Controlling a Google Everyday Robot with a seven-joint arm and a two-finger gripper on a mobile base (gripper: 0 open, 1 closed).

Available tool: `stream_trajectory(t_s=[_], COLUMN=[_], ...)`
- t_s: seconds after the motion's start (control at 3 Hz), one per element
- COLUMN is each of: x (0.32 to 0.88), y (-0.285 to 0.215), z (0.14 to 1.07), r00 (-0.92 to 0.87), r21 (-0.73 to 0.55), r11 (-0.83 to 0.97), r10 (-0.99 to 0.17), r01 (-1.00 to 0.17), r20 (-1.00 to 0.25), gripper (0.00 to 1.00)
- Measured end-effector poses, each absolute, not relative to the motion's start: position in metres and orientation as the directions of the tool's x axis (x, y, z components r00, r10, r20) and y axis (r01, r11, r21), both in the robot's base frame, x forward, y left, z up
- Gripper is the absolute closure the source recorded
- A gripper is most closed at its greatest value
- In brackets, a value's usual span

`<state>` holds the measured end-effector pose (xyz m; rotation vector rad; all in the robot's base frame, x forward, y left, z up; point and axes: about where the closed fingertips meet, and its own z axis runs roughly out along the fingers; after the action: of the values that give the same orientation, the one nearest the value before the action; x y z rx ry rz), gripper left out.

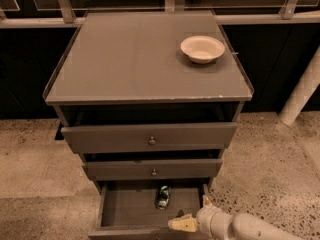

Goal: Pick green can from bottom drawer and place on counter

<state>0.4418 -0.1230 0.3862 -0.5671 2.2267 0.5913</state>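
The green can (163,196) lies on its side near the back of the open bottom drawer (127,207), a little right of its middle. My gripper (193,213) hangs over the drawer's front right corner, to the right of the can and nearer the camera. It is open and empty, with one cream fingertip (182,224) low at the drawer front and the other by the drawer's right wall. It does not touch the can. The grey counter (130,59) tops the cabinet above.
A cream bowl (202,49) sits on the counter at the back right. Two upper drawers (150,138) with brass knobs jut out over the back of the bottom drawer. A white post (301,90) stands to the right on the speckled floor.
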Motion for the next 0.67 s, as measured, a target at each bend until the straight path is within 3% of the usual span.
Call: stream_trajectory(t_s=[0.67], x=[0.4421], y=[-0.1187], z=[0.3244], r00=[-0.679], r21=[0.253], r11=[0.839], r10=[-0.175], r01=[-0.482], r20=[-0.713], gripper=[0.00])
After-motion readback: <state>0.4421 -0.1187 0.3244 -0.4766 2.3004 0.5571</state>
